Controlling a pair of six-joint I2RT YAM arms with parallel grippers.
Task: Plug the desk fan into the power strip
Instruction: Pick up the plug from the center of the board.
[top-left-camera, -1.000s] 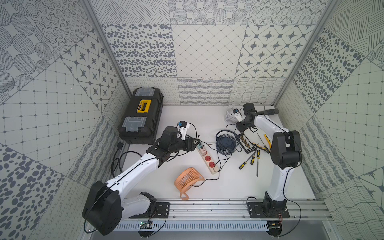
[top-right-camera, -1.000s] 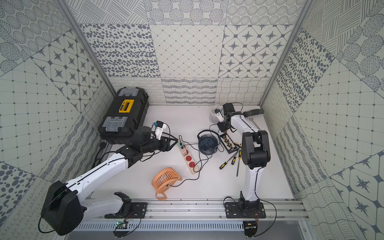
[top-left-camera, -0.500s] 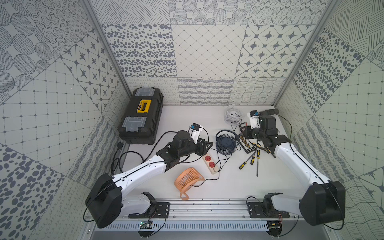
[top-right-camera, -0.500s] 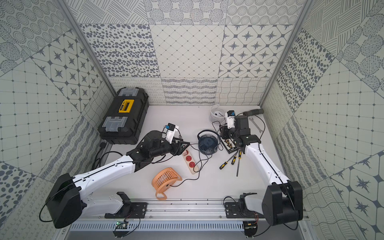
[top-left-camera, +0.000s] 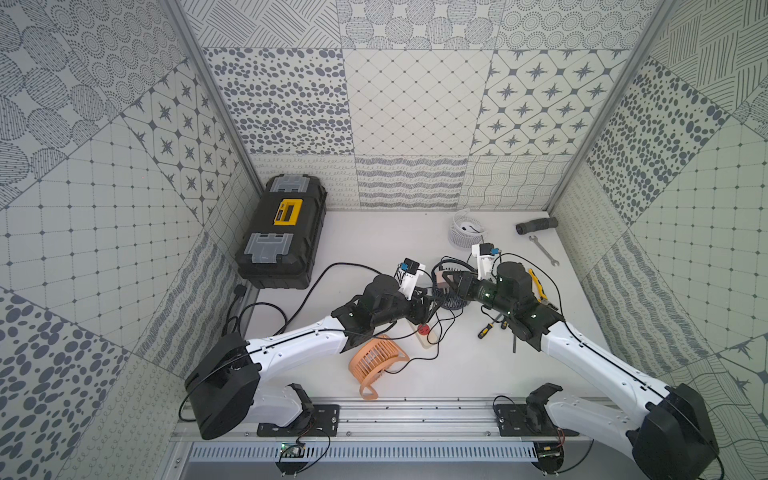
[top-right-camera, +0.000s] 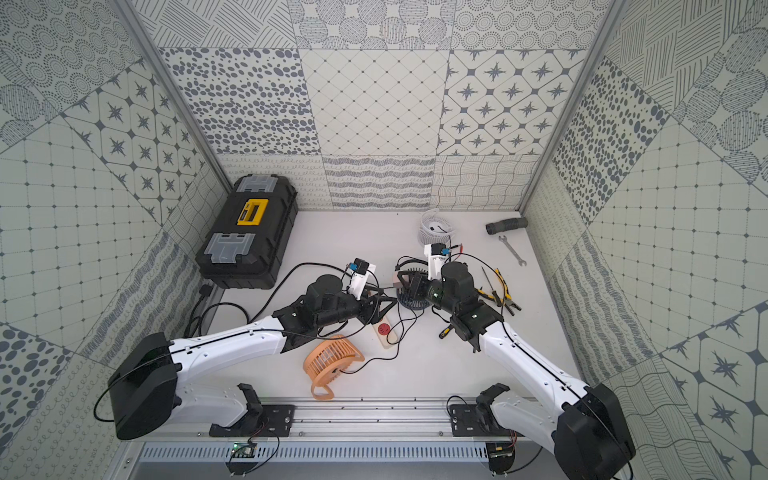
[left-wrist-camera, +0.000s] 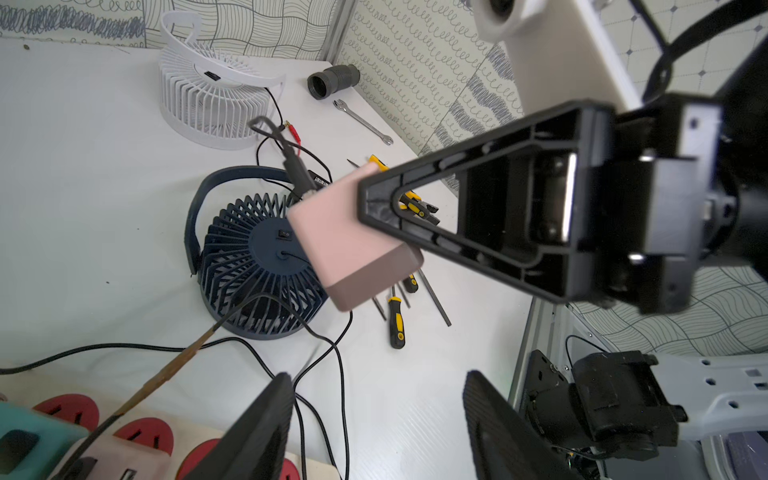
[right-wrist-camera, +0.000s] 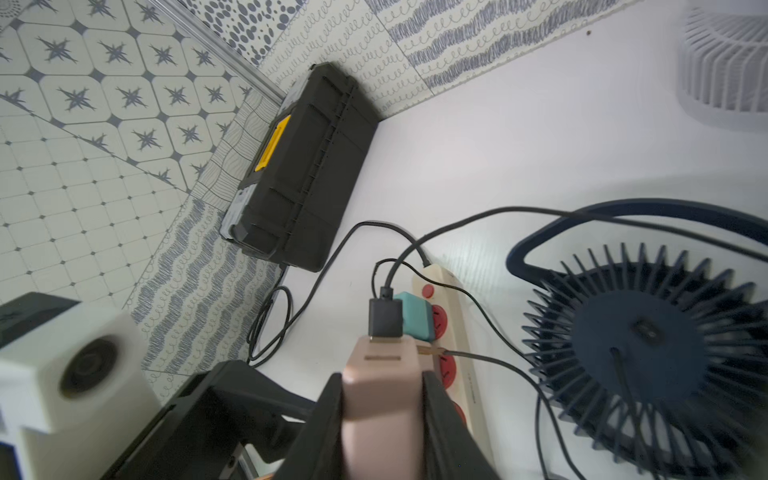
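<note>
The dark blue desk fan (top-left-camera: 451, 297) (top-right-camera: 409, 297) (left-wrist-camera: 257, 266) (right-wrist-camera: 636, 332) lies grille-down mid-table. Its black cable runs into a pink adapter block (right-wrist-camera: 382, 395) (left-wrist-camera: 345, 241), and my right gripper (right-wrist-camera: 382, 382) (top-left-camera: 449, 277) is shut on that block, in the air above the fan. The cream power strip (right-wrist-camera: 440, 276) (top-left-camera: 424, 338) (top-right-camera: 384, 332) with red sockets lies left of the fan. A teal plug (right-wrist-camera: 415, 316) and another pink block (left-wrist-camera: 112, 453) sit in it. My left gripper (left-wrist-camera: 376, 376) (top-right-camera: 384, 305) hangs open over the strip, holding nothing and hiding most of it from above.
An orange fan (top-left-camera: 376, 365) lies near the front rail and a white fan (top-left-camera: 465, 228) at the back. A black toolbox (top-left-camera: 282, 232) stands back left. Screwdrivers and pliers (top-left-camera: 536, 286), a wrench (top-left-camera: 542, 249) and a black tube (top-left-camera: 536, 224) lie right. Loose cables cross around the strip.
The right arm has swung from the white fan at the back to above the blue fan, carrying the pink block. The left arm has moved right along the strip.
</note>
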